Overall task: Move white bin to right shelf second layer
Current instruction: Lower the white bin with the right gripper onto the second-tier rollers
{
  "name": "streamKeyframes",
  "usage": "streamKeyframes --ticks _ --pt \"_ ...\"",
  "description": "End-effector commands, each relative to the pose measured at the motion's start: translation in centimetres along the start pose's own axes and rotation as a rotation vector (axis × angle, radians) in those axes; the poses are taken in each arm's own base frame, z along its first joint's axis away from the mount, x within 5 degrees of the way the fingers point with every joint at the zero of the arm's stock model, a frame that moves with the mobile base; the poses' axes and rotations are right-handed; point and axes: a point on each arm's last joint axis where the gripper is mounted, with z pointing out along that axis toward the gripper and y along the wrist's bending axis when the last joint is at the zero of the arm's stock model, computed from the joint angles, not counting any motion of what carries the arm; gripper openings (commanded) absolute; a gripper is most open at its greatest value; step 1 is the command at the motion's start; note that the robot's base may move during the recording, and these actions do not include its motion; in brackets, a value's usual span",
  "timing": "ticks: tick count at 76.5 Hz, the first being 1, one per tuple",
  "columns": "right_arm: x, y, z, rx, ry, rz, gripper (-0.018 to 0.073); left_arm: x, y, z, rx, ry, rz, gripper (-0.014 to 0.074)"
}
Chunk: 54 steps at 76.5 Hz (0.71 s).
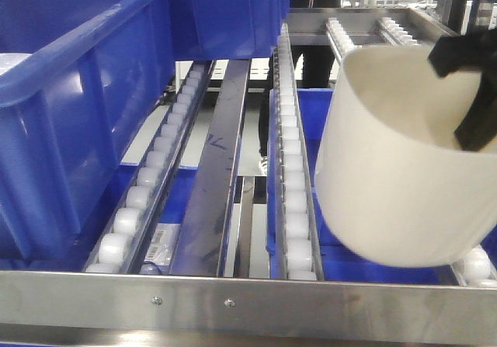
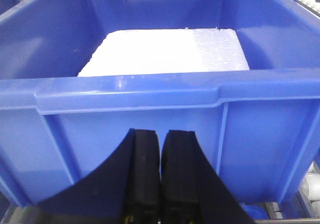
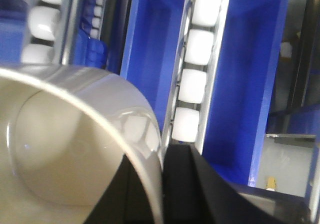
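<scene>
The white bin hangs tilted over the right side of the right shelf second layer, above a track of white rollers and behind the riveted steel front lip. My right gripper is shut on the bin's far rim, one black finger inside and one outside. In the right wrist view the bin's wall is pinched between the fingers of the right gripper, with rollers below. My left gripper is shut and empty, its fingers pressed together in front of a blue crate.
A big blue crate takes up the left of the shelf and holds a white foam block. Another blue crate stands behind it. More blue crates lie on the level below. A further roller rack stands behind.
</scene>
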Motion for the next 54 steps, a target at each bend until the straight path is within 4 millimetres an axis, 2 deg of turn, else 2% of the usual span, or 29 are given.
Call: streamKeyframes --ticks 1,54 --pt "-1.8 0.4 -0.9 -0.026 -0.122 -0.009 0.0055 0.4 0.0 0.1 0.003 -0.065 -0.005 0.0085" --pt "-1.6 0.2 2.8 0.008 -0.050 -0.045 0.0055 0.4 0.0 0.1 0.003 -0.065 -0.005 0.0085"
